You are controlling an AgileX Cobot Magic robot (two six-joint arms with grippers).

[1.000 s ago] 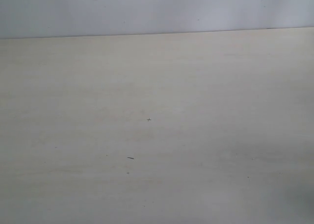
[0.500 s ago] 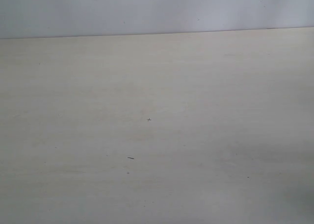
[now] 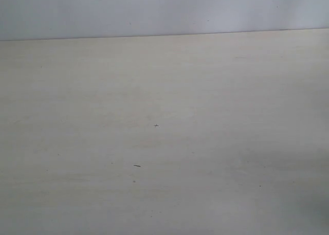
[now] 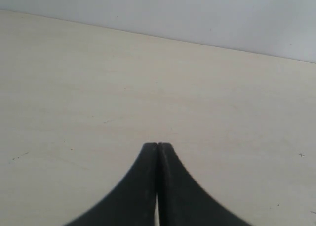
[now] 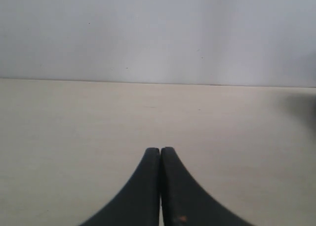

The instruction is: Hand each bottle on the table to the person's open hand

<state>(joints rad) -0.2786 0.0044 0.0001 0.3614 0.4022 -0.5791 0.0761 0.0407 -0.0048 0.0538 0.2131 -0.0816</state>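
Beige table lies beneath left hand and right hand, both closed, cropped.

table: cut off left, right, bottom | dark specks: too small to identify

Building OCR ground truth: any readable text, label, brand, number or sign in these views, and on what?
None readable in any view.
The table shows only tiny dark specks, no lettering.
The wall behind it is blank.
The left hand and right hand are plain black and bear no lettering.
No bottle or label is in view.
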